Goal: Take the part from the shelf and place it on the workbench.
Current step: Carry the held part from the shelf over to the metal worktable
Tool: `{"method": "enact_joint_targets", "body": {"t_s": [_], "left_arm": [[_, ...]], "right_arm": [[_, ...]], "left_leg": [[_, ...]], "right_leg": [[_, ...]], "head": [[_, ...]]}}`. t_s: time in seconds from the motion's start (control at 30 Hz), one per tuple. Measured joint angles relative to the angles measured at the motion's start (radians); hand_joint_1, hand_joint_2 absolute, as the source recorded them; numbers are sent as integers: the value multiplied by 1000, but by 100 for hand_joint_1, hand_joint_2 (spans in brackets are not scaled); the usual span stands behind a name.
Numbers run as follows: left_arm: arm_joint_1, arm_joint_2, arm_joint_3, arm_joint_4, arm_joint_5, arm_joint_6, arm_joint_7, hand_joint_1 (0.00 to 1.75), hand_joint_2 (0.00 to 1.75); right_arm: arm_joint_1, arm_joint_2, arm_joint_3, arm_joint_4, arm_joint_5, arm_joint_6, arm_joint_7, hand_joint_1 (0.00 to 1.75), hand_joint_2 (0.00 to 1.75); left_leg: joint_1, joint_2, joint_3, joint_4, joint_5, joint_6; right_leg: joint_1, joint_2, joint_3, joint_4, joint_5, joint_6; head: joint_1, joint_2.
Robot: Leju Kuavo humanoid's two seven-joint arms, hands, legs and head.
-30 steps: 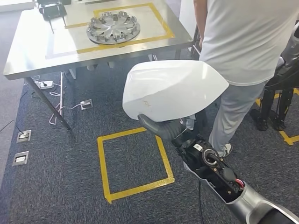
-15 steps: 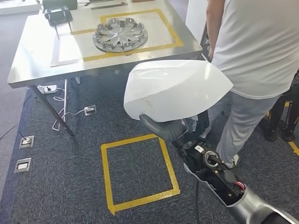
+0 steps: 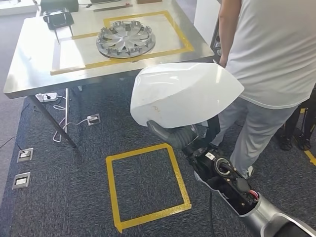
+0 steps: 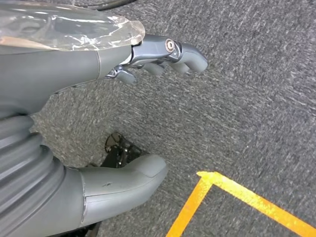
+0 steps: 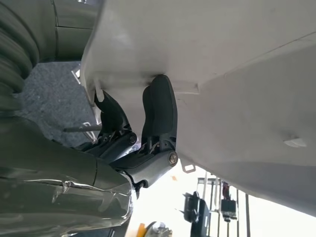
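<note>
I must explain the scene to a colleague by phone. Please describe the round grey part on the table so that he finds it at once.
On the steel workbench, look inside the yellow tape rectangle. The wheel cover lies flat there: round, silver-grey, with petal-like spokes, unlike the black device nearby.

The head view looks forward and down from high on the robot, taking in the workbench ahead and the taped yellow square on the carpet. The left wrist view sits close behind the left hand, aimed down at the floor — a corner of yellow tape shows there too. The right wrist view looks up, very near, at the white part — the same part is seen from above in the head view.
</note>
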Motion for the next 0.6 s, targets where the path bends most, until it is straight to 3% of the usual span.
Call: {"method": "enact_joint_targets", "body": {"t_s": [0.07,0.1,0.2,0.23,0.27,0.3,0.37,0.4,0.43,0.53,0.6], "left_arm": [[-1,0,0,0,-2,0,0,0,175],[-2,0,-1,0,-3,0,1,0,175],[-5,-2,-4,0,-8,0,8,0,175],[-5,-3,-6,0,-9,1,11,0,175],[-5,-4,-6,0,-10,2,13,0,175],[-5,-4,-7,0,-10,2,15,0,175],[-6,-5,-10,0,-11,3,16,0,175],[-8,-5,-12,0,-12,3,16,0,175],[-9,-5,-13,0,-14,2,16,0,175],[-17,-6,-15,0,-19,0,18,0,175],[-23,-5,-16,0,-20,0,19,0,175]], "right_arm": [[1,0,-1,0,1,-2,0,175,175],[1,0,-3,0,2,-4,-1,175,175],[5,0,-6,0,6,-9,-2,175,175],[9,0,-6,0,7,-9,-2,175,175],[11,0,-7,0,8,-10,-1,175,175],[13,0,-8,0,9,-10,-1,175,175],[13,0,-9,0,11,-12,-1,175,175],[12,0,-10,0,13,-14,-1,175,175],[12,0,-10,-1,17,-16,0,175,175],[12,0,-9,-4,27,-27,5,175,175],[10,0,-10,-7,30,-31,7,175,175]], "left_leg": [[3,0,8,-5,6,13],[4,0,13,-8,5,19],[-1,1,23,-8,-5,33],[-3,0,27,-8,-10,35],[-4,-1,33,-8,-14,35],[-6,-2,41,-8,-20,34],[-9,-4,56,-7,-33,30],[-12,-5,61,-5,-39,26],[-14,-5,63,-5,-43,22],[-13,-4,63,-2,-52,9],[-12,-3,41,50,-79,-3]], "right_leg": [[-1,-1,-7,23,-20,10],[-1,-2,-25,63,-42,13],[-1,-3,-137,273,-124,16],[0,-3,-164,314,-127,16],[0,-3,-173,315,-109,14],[0,-3,-161,272,-71,11],[3,-4,-104,126,15,1],[4,-4,-76,65,38,-4],[6,-3,-59,29,46,-7],[5,-1,-44,9,38,-15],[-1,-1,-31,0,36,-23]], "head": [[1,0],[4,0],[10,0],[11,0],[11,0],[13,0],[16,0],[16,0],[15,0],[14,0],[12,0]]}}
